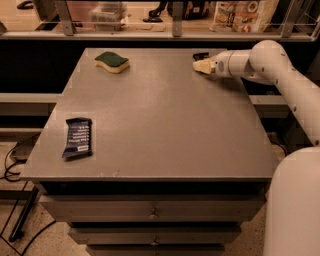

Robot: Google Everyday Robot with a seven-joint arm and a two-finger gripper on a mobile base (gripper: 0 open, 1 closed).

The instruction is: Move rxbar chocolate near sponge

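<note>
The sponge (112, 61), dark green on top with a pale yellow body, lies at the table's far left. My gripper (202, 65) is low over the table's far right, reaching in from the right. A small dark flat thing (201, 55), which looks like the rxbar chocolate, lies just behind the gripper at the far edge and is partly hidden by it. The gripper is far to the right of the sponge.
A longer dark-blue wrapped bar with white text (78, 137) lies near the front left of the grey table (160, 125). Behind the table is a shelf with packages (240, 12). Drawers sit under the table top. My white arm (280, 70) runs along the right side.
</note>
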